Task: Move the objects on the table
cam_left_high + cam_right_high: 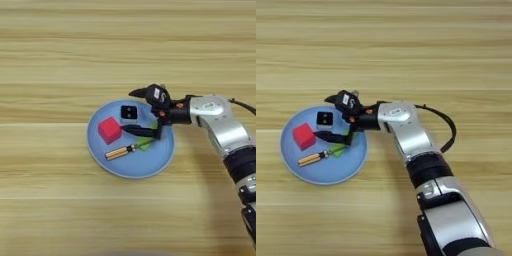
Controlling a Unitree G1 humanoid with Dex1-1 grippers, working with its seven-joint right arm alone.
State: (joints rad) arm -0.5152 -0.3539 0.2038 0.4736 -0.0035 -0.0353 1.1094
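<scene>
One round blue plate lies on the worktop, a smooth light-brown wooden surface with horizontal grain stripes, and it carries four small things. Furthest left is one red cube, matte and sharp-edged, on the plate's left half. Below and right of it lies one thin tool, a light wooden handle with a dark blade, slanting up to the right. At the blade's end sits one small flat green piece. Above the cube's right side stands one small black block with pale marks on top. The right gripper comes in from the right on a silver forearm; its two black fingers are spread apart, one over the plate's upper rim, the other reaching low toward the cube, its tip just right of the cube and just above the tool, holding nothing.
</scene>
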